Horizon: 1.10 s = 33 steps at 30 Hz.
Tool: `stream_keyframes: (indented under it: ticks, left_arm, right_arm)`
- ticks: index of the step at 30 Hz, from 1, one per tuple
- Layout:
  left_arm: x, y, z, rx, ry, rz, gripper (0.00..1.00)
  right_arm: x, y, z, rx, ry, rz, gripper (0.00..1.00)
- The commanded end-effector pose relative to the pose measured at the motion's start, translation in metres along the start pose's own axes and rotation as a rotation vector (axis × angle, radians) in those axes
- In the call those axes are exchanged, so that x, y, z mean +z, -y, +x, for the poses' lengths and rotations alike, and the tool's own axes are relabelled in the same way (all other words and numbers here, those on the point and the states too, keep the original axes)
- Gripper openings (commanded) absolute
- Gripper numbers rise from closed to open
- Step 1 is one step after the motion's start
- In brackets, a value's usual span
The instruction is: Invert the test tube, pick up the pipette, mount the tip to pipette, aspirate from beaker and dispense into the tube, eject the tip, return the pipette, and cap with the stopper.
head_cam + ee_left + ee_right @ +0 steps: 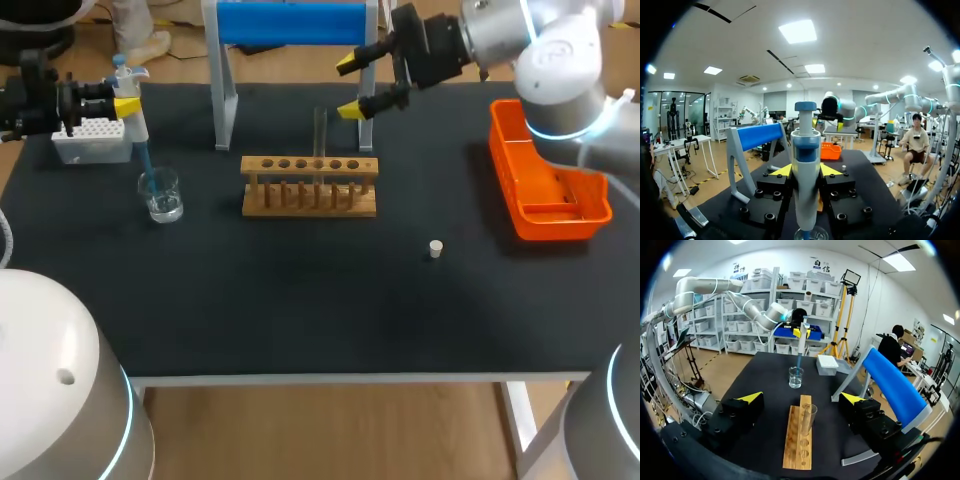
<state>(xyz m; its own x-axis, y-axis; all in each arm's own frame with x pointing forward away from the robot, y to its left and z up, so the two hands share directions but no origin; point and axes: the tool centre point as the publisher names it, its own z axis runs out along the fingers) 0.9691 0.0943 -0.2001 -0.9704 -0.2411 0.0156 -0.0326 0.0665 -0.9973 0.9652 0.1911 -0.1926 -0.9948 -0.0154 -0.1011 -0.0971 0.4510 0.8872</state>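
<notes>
Left gripper (124,104) is clamped on the pipette (805,165), holding it upright just beside the white tip box (92,136), with the blue tip (146,160) pointing down at the mouth of the beaker (161,196); whether it reaches the liquid I cannot tell. Right gripper (352,87) hangs with its fingers spread wide and nothing between them, above the wooden rack (310,190), where the test tube (808,424) stands upright in a hole. Nearer the front of the black table (300,310) the small white stopper (435,248) lies alone, between rack and orange tray (508,185)
</notes>
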Motion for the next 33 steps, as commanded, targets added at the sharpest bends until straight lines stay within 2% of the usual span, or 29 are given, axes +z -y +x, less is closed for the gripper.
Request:
stream_keyframes:
  ticks: [1, 18, 24, 33]
  left_arm:
    - [0.0, 0.001, 0.001, 0.0, 0.001, -0.001, 0.0]
    - [0.0, 0.001, 0.001, 0.0, 0.001, -0.001, 0.0]
    - [0.0, 0.001, 0.001, 0.0, 0.001, -0.001, 0.0]
    - [0.0, 0.001, 0.001, 0.0, 0.001, -0.001, 0.0]
  right_arm:
    - [0.001, 0.001, 0.0, -0.001, 0.0, -0.002, 1.0]
    - [0.001, 0.001, 0.0, -0.001, 0.0, -0.002, 1.0]
    - [0.029, 0.009, -0.003, 0.006, -0.009, 0.047, 1.0]
    - [0.038, 0.025, -0.018, 0.028, 0.002, 0.067, 1.0]
